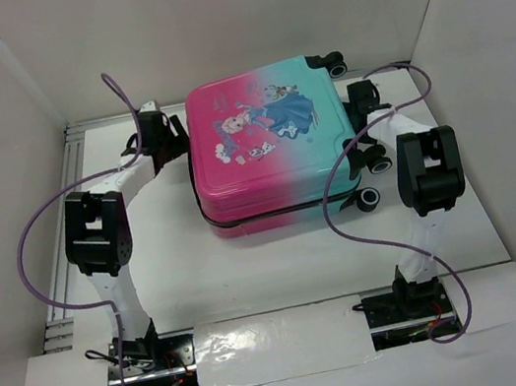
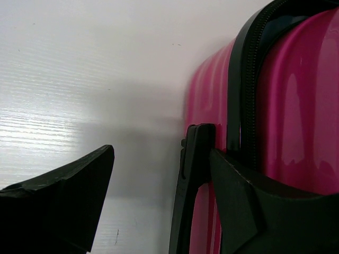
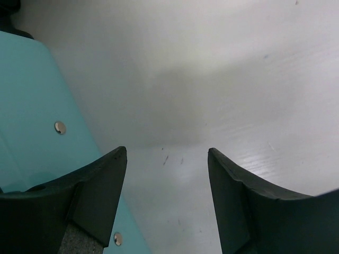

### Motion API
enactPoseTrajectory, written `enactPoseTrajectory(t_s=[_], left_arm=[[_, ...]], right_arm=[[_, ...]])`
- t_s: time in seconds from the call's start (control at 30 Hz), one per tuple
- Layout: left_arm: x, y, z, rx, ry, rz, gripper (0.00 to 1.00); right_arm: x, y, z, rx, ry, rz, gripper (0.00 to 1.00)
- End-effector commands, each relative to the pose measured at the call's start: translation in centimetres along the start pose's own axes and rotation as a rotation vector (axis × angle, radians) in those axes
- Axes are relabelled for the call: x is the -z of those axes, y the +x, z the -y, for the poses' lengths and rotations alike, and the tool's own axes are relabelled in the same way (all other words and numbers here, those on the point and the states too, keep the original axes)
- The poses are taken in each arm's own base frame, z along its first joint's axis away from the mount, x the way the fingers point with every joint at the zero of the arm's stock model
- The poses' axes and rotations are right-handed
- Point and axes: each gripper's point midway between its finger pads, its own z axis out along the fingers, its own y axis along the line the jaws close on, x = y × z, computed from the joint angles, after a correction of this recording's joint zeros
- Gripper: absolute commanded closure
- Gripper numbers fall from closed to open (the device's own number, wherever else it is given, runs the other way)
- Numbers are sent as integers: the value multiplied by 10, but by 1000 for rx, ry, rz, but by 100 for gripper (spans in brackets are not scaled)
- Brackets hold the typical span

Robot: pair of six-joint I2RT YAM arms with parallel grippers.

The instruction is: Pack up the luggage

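Closed luggage [image 1: 264, 142] lying flat on the white table [image 1: 252, 274], print side up, flanked by both arms. Left claw [image 2: 153, 145]: jaws wide, holding nothing, bare table, the case's black side handle and an edge of pink shell between them. The pink shell stands just to its right, and the right-hand finger [image 2: 198, 159] sits against or just beside the black zipper seam [image 2: 249, 79]; contact cannot be confirmed. Right claw [image 3: 167, 159]: jaws fairly wide and empty, with the riveted teal wall [image 3: 60, 127] at the wheel [image 1: 336, 64] end just to its left.

The step in hand appears to be working at the seam. To do it well, the left claw should engage the seam squarely while the right claw braces the wheel end, so the case neither slides nor rolls.

Hidden: the interior, any contents, the zipper pull, and whether the zipper is fully run.
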Motion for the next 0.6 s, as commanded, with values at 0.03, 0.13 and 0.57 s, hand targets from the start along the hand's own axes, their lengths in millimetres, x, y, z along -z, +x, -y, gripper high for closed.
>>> enactPoseTrajectory(t_s=[0.03, 0.13, 0.57], left_arm=[[38, 105, 129, -36, 430, -323, 14], [34, 100, 117, -29, 409, -319, 14], [74, 25, 142, -110, 497, -193, 12]], right_arm=[[47, -59, -137, 47, -457, 175, 28], [49, -52, -145, 60, -459, 165, 28], [84, -69, -144, 102, -368, 244, 26]])
